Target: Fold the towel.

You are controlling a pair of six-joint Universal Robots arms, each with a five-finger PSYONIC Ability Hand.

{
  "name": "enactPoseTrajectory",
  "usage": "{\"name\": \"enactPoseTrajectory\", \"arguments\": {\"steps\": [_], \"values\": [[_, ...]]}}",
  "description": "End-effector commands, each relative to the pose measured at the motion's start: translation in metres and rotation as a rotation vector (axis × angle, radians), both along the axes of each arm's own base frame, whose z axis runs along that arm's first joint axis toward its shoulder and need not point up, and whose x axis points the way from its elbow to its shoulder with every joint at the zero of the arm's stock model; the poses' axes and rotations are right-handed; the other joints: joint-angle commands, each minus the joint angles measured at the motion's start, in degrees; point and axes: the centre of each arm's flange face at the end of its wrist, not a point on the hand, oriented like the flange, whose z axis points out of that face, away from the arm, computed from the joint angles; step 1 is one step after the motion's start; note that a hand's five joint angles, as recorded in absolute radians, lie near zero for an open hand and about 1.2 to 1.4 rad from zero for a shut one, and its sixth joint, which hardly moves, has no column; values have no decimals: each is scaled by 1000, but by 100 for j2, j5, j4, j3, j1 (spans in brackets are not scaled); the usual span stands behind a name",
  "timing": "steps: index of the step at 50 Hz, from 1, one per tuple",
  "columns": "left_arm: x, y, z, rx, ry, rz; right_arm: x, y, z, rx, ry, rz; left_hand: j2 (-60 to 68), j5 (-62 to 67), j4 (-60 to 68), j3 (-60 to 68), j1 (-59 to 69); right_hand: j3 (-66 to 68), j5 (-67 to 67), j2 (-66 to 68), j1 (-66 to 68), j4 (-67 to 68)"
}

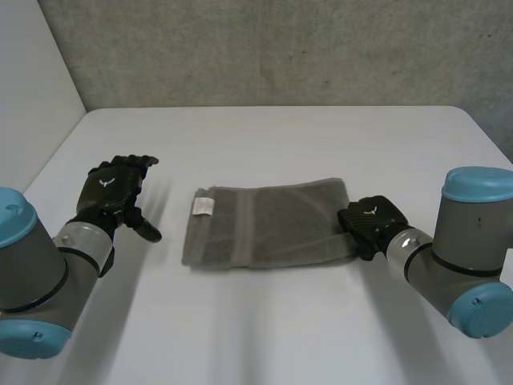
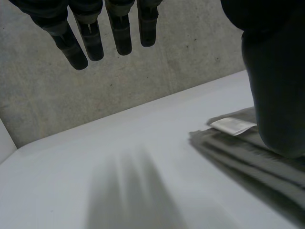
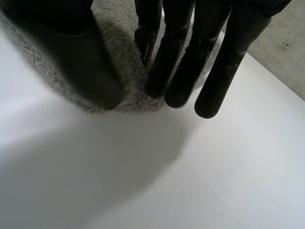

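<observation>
A grey towel [image 1: 268, 223] lies folded into a flat rectangle in the middle of the white table [image 1: 272, 128]. A white label [image 1: 203, 206] sits on its left end. My left hand [image 1: 116, 192] hovers left of the towel, apart from it, fingers straight and spread. Its wrist view shows those fingers [image 2: 95, 33] over bare table, with the thumb [image 2: 276, 95] in front of the towel's layered edge [image 2: 238, 152] and label [image 2: 232, 125]. My right hand [image 1: 370, 224] is at the towel's right end. Its straight fingers [image 3: 176, 62] and thumb [image 3: 81, 62] pinch the towel's fluffy edge [image 3: 126, 57].
A grey concrete wall [image 1: 272, 48] stands behind the table's far edge. A white panel [image 1: 32, 96] closes off the left side. Bare tabletop surrounds the towel, in front, behind and on both sides.
</observation>
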Motion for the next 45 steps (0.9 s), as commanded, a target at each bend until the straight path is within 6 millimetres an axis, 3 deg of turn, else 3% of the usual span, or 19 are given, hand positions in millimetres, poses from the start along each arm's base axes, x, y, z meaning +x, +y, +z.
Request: {"name": "enactPoseTrajectory", "arguments": {"steps": [1, 6, 7, 8, 9, 10, 12, 13, 15, 19, 22, 24, 25, 26, 27, 28, 31, 39, 45], "values": [[0, 0, 4, -11, 5, 2, 5, -8, 16, -63, -10, -4, -487, -1241, -525, -387, -540, 1116, 1115, 969, 1771, 1092], [-1, 0, 10, -31, 10, -1, 23, -16, 69, -175, -124, 8, -487, -1241, -525, -387, -540, 1116, 1115, 969, 1771, 1092], [-1, 0, 10, -31, 10, -1, 44, -6, 86, -201, -162, 67, -487, -1241, -525, -387, -540, 1116, 1115, 969, 1771, 1092], [-1, -1, 15, -44, 14, -1, 44, -6, 86, -201, -163, 67, -487, -1241, -525, -387, -540, 1116, 1115, 969, 1771, 1092], [-1, -1, 15, -45, 14, -1, 71, 9, 101, -214, -193, 143, -487, -1241, -525, -387, -540, 1116, 1115, 969, 1771, 1092], [-1, -2, 21, -61, 22, -1, 71, 9, 101, -214, -193, 144, -487, -1241, -525, -387, -540, 1116, 1115, 969, 1771, 1092], [-3, -3, 27, -83, 28, -4, 128, 38, 91, -173, -191, 298, -487, -1241, -525, -387, -540, 1116, 1115, 969, 1771, 1092], [-3, -3, 27, -83, 29, -4, 128, 38, 91, -173, -191, 299, -487, -1241, -525, -387, -540, 1116, 1115, 969, 1771, 1092], [-4, -8, 39, -119, 42, -4, 169, 64, 81, -149, -186, 410, -487, -1241, -525, -387, -540, 1116, 1115, 969, 1771, 1092], [-4, -10, 42, -129, 46, -2, 192, 80, 60, -98, -165, 471, -487, -1241, -525, -387, -540, 1116, 1115, 969, 1771, 1092], [-5, -13, 46, -142, 50, -1, 211, 94, 26, -33, -124, 509, -487, -1241, -525, -387, -540, 1116, 1115, 969, 1771, 1092], [-5, -14, 46, -144, 50, -1, 214, 97, 25, -31, -123, 513, -487, -1241, -525, -387, -540, 1116, 1115, 969, 1771, 1092], [-5, -14, 46, -144, 50, -1, 213, 93, 27, -34, -126, 498, -487, -1241, -525, -387, -540, -377, -378, -524, 278, -401], [-6, -14, 45, -142, 50, -2, 213, 93, 28, -34, -126, 498, -487, -1241, -525, -387, -540, -392, -393, -539, 263, -416], [-6, -14, 45, -142, 50, -2, 212, 91, 29, -36, -129, 486, -487, -1241, -525, -387, -540, -3939, -3940, -4086, -3284, -3963], [-7, -15, 46, -147, 52, -5, 210, 89, 36, -44, -135, 465, -487, -1241, -525, -387, -540, -5884, -5885, -6031, -5229, -5908], [-16, -14, 49, -158, 57, -30, 198, 81, 60, -55, -161, 361, -487, -1241, -525, -387, -540, -5884, -5885, -6031, -5229, -5908], [-46, 3, 34, -114, 48, -123, 159, 63, 75, 7, -230, 226, -454, -1208, -491, -354, -506, -5884, -5885, -6031, -5229, -5908], [-68, 19, -10, 15, -16, -197, 137, 42, 61, 46, -251, 154, -387, -1140, -424, -286, -439, -5884, -5885, -6031, -5229, -5908]]}}
